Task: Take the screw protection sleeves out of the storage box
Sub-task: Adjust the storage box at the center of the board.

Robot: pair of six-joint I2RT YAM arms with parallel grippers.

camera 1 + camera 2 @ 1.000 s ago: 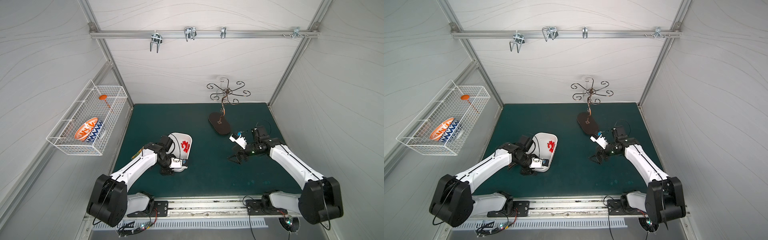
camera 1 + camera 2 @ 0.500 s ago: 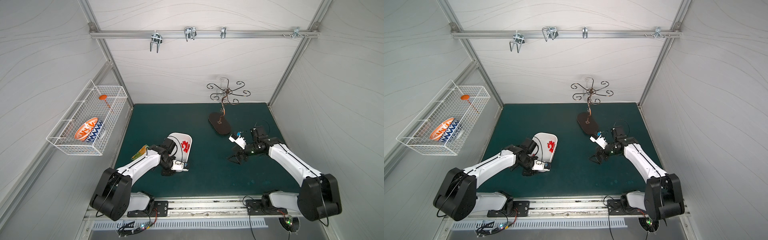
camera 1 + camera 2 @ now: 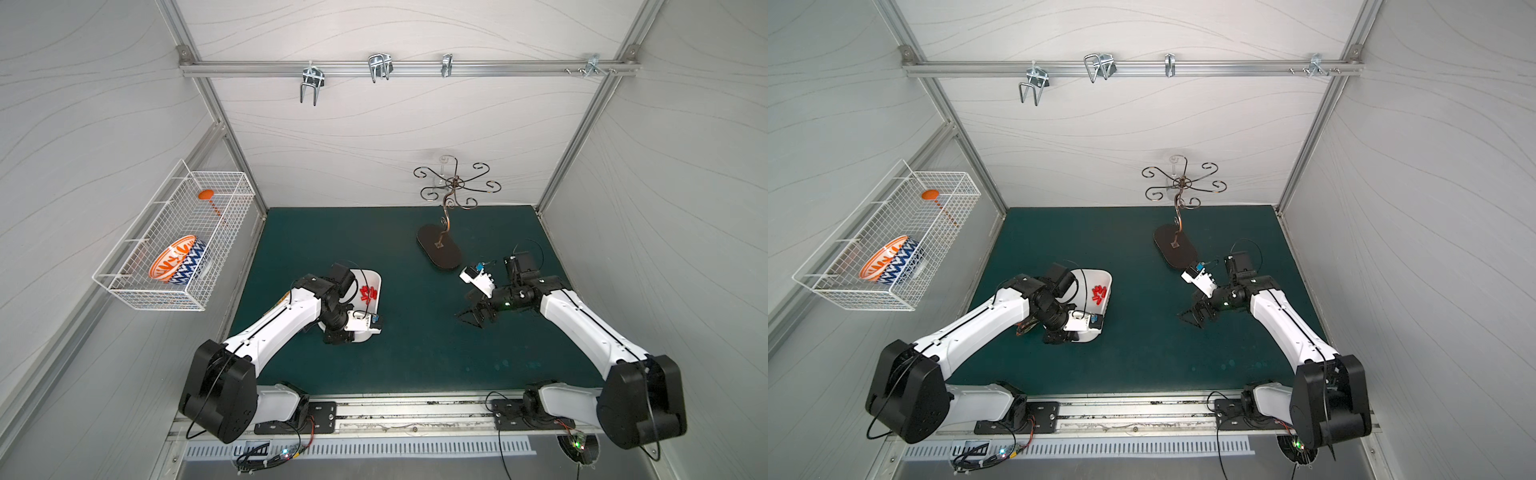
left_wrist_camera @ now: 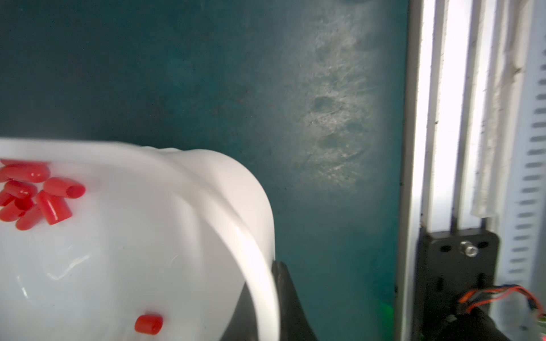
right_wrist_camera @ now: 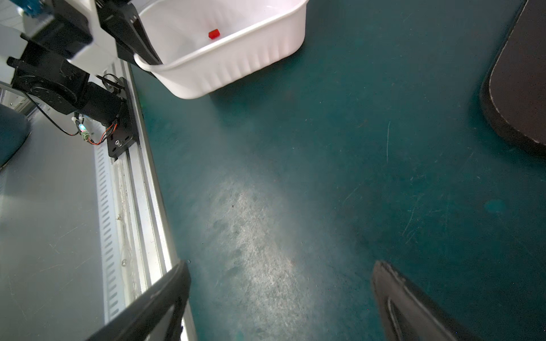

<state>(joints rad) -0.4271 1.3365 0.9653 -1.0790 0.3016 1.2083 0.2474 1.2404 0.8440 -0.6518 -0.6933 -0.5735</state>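
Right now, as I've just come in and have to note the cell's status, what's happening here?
The left tool is shut on the near-end rim of the storage box. All the screw protection sleeves I can see lie inside it: a red cluster toward the far end, one stray nearer the grip. The right tool hangs open over the green mat, holding nothing.

No readable text; small mark on stand base (image 3: 448, 257) illegible.
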